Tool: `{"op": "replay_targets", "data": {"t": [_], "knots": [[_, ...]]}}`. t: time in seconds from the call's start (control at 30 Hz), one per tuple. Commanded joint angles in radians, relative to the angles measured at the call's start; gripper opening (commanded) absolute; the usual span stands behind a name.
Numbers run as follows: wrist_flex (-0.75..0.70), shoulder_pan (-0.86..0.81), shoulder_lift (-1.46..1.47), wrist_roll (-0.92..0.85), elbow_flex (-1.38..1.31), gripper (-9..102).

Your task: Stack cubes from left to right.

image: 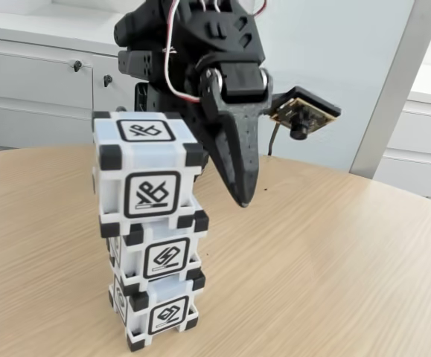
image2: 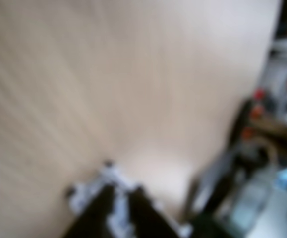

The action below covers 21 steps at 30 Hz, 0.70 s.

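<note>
So the three cubes sit in one tower near the front of the wooden table (image: 334, 253): bottom cube (image: 161, 314), middle cube (image: 159, 254), top cube (image: 144, 172), each a bit twisted off the one below. White cabinets (image: 36, 89) run along behind. The black arm hangs just right of the tower, gripper (image: 243, 195) pointing down beside the top cube, not touching, fingers look closed together and empty. The wrist view is badly blurred.

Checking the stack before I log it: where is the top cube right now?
In the fixed view the top cube sits on the middle cube, left of centre on the wooden table, with the hand just to its right.
</note>
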<state>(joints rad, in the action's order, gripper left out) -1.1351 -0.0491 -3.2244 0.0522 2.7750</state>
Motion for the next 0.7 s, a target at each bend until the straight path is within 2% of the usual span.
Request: {"op": "replay_targets", "data": {"t": [0.0,0.67], "knots": [[0.006,-0.011,-0.064,-0.005,-0.005,0],[0.002,-0.011,-0.063,-0.044,-0.003,0]]}}
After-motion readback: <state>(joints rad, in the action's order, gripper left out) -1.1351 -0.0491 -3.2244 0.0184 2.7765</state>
